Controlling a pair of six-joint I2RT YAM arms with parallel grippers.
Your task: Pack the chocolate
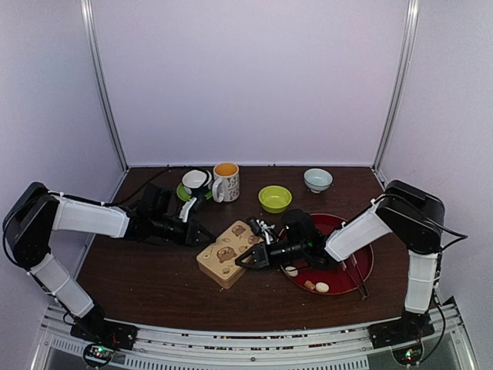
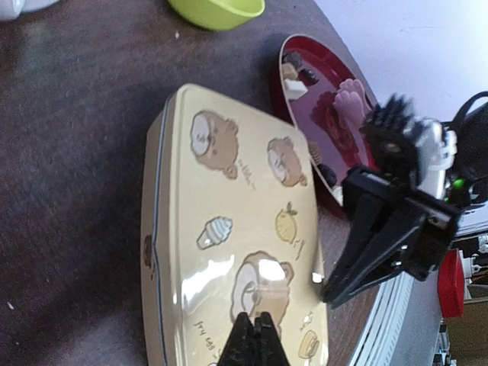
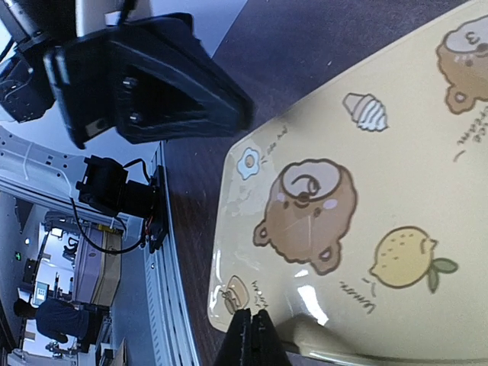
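Observation:
The chocolate lies on a red plate (image 1: 339,271): cream and tan pieces (image 1: 291,270) (image 1: 322,287) in the top view, dark pieces (image 2: 305,74) (image 2: 328,174) in the left wrist view. A tan tin with bear pictures (image 1: 227,253) sits closed beside the plate. My left gripper (image 1: 209,240) is shut and empty, its tip over the tin's lid (image 2: 229,229) at the left side (image 2: 255,319). My right gripper (image 1: 239,264) is also shut and empty, at the tin's near right corner (image 3: 252,314). Whether either tip touches the lid I cannot tell.
Behind the tin stand a green bowl (image 1: 275,198), a white bowl (image 1: 318,179), a mug with an orange inside (image 1: 226,181) and a white cup on a green saucer (image 1: 194,182). Thin dark sticks (image 1: 356,279) lie on the plate's right side.

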